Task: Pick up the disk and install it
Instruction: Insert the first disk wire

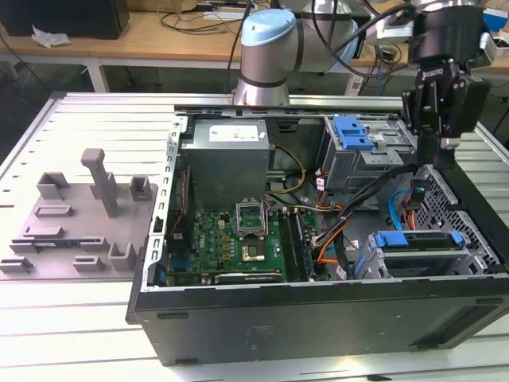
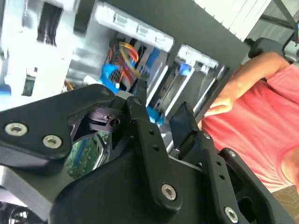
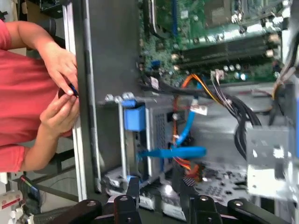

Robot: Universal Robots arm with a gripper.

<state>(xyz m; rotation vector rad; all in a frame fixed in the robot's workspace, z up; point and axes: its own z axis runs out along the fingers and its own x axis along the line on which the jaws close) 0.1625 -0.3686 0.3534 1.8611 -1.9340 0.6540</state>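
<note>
Your gripper (image 1: 433, 153) hangs over the open computer case (image 1: 318, 322), its fingers spread apart with nothing between them. The disk (image 1: 417, 248) sits below the gripper, on edge in the case's drive bay, clear of the fingers.

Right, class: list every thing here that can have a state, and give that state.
computer case: side panel off, insides exposed.
gripper: open, empty, above the computer case.
disk: slotted inside the computer case, not gripped.
</note>
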